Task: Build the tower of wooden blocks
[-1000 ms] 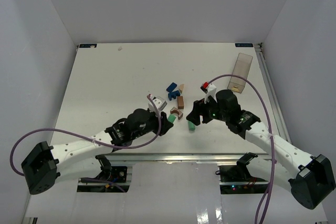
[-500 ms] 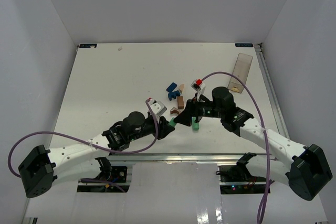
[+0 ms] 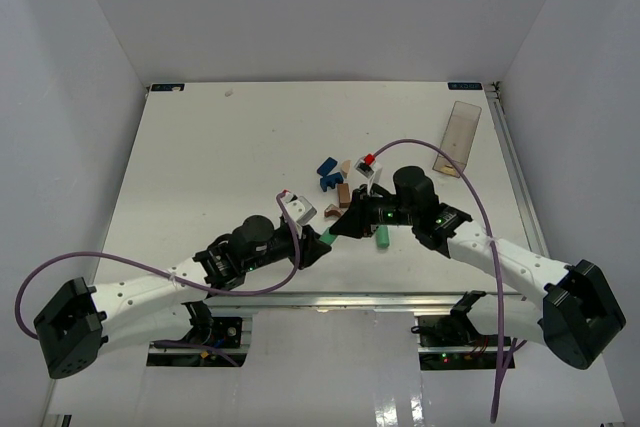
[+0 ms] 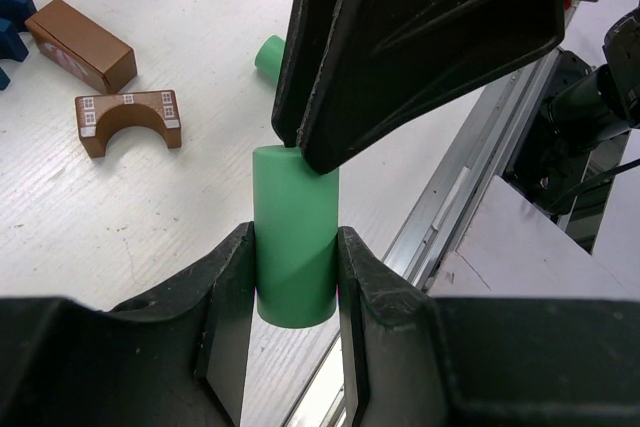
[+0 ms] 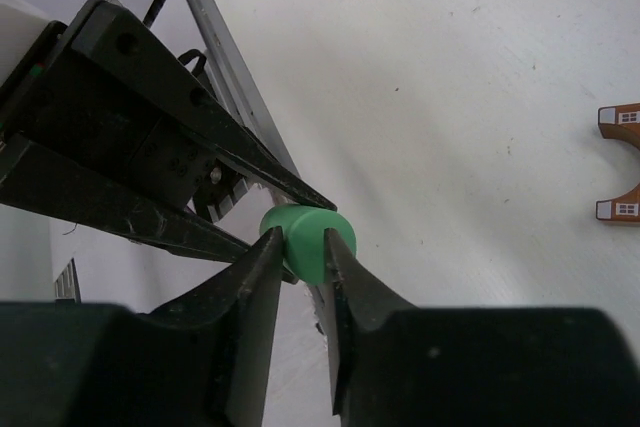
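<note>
table point(image 3: 200, 167): nothing stacked on it yet.
left end effector point(image 4: 295, 247): narrow, clamped on the lower half of the held green cylinder point(image 4: 293, 197), above the table's near edge.
right end effector point(image 5: 303, 244): narrow, at the same cylinder's top end; whether it has a grip there is hard to judge.
brown brick point(image 4: 80, 44), brown arch point(image 4: 128, 119): flat on the table, apart.
spare green cylinder point(image 4: 268, 55): on its side.
handover tip: release one side only once the other is secure, and keep the cylinder's axis straight.

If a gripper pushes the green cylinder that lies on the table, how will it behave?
The loose green cylinder lies on its side, so it would probably roll. It looks like solid painted wood: likely stiff, not fragile.
</note>
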Controlling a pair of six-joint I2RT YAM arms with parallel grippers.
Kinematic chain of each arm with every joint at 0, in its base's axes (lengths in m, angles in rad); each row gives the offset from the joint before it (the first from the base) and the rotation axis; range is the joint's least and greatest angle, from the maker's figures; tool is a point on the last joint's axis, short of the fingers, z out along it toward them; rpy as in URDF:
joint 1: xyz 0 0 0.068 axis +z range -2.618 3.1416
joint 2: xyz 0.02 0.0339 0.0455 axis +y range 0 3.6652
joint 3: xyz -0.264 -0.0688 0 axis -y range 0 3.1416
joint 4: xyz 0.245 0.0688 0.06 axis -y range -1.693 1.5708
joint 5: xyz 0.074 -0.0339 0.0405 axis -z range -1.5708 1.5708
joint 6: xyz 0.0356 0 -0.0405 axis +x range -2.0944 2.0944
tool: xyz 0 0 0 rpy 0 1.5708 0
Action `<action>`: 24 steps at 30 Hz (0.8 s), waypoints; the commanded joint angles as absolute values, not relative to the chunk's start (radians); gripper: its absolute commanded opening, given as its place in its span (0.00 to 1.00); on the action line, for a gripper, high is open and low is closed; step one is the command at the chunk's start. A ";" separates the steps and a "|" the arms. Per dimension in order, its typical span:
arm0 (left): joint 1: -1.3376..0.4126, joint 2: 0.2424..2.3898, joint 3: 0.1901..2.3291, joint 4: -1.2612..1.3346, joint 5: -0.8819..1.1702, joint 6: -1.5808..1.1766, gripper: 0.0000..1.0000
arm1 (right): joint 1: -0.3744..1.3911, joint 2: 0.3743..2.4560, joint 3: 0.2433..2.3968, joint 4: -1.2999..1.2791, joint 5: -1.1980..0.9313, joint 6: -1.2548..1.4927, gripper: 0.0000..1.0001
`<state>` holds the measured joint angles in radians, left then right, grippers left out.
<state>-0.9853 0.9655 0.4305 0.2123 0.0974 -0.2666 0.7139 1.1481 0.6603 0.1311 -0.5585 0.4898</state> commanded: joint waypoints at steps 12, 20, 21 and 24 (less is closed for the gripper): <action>-0.989 0.890 0.426 0.213 -0.045 -0.261 0.00 | 0.738 1.063 0.769 -0.126 -0.009 0.420 0.65; -0.989 0.877 0.410 0.210 -0.071 -0.271 0.00 | 0.730 1.137 0.829 -0.384 0.369 0.365 0.56; -0.988 0.874 0.408 0.214 -0.062 -0.269 0.00 | 0.730 1.139 0.827 -0.381 0.363 0.361 0.56; -0.988 0.870 0.406 0.213 -0.043 -0.263 0.00 | 0.726 1.134 0.823 -0.382 0.379 0.361 0.55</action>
<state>-0.9855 0.9008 0.4141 0.1946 -0.0623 -0.2698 0.7284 1.1385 0.7975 -0.3228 0.2639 0.3893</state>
